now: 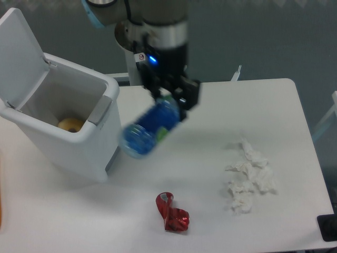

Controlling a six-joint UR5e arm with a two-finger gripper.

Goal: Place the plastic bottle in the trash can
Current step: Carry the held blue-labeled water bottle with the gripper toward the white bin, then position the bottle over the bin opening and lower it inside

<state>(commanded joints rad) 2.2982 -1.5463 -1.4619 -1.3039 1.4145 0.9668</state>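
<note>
Hanging in the upper middle of the frame, the claw (pixel 169 100) is gripping the plastic bottle (pixel 148 128) by its upper end, its two black fingers closing on either side of the bottle's neck area. The bottle is slanting down and to the left from the claw, its rounded blue base pointing toward the lower left and its outline blurring slightly. It is hovering clear of the worktop (pixel 210 174), just to the right of the trash can (pixel 63 124), with its base near the can's right wall but not over the opening.

The trash can is sitting at the left of the frame with its flip lid (pixel 18 55) standing open toward the upper left. Inside it, a round yellowish object (pixel 70 125) is lying against the near wall.

Toward the lower middle of the worktop a crumpled red wrapper (pixel 171 212) is lying flat, well apart from the bottle. Off to the right, a heap of crumpled white tissue (pixel 249 177) is resting on the worktop, also well away from the claw.
</note>
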